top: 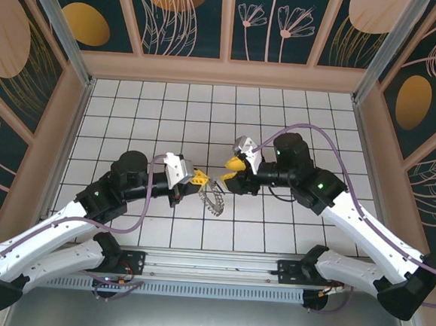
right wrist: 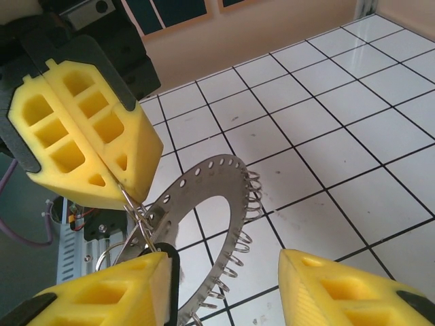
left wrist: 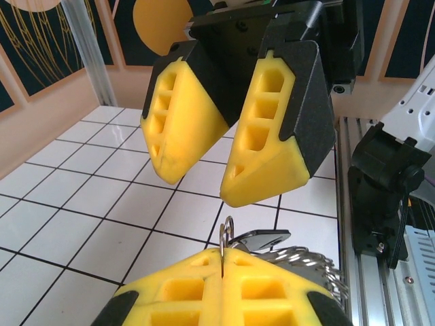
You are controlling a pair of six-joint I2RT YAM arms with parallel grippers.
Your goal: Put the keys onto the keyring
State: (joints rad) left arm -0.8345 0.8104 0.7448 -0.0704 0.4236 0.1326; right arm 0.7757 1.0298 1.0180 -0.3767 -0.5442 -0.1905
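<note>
My left gripper point(top: 199, 179) is shut on a thin wire split ring point(left wrist: 227, 231), pinched edge-on between its yellow fingertips. From that ring hangs a flat metal keyring plate point(right wrist: 224, 170) with a row of holes and several small wire rings along its rim; it is well above the table. The plate's edge point(left wrist: 266, 238) lies against the ring just beyond the left fingertips. My right gripper point(right wrist: 228, 272) stands open right in front of the left one, its fingers point(left wrist: 265, 136) spread on either side of the plate, gripping nothing.
The white tiled table point(top: 169, 114) is walled on three sides by patterned panels. An aluminium rail point(top: 209, 272) with both arm bases runs along the near edge. The right arm's black base mount point(left wrist: 384, 176) is well away from the left gripper.
</note>
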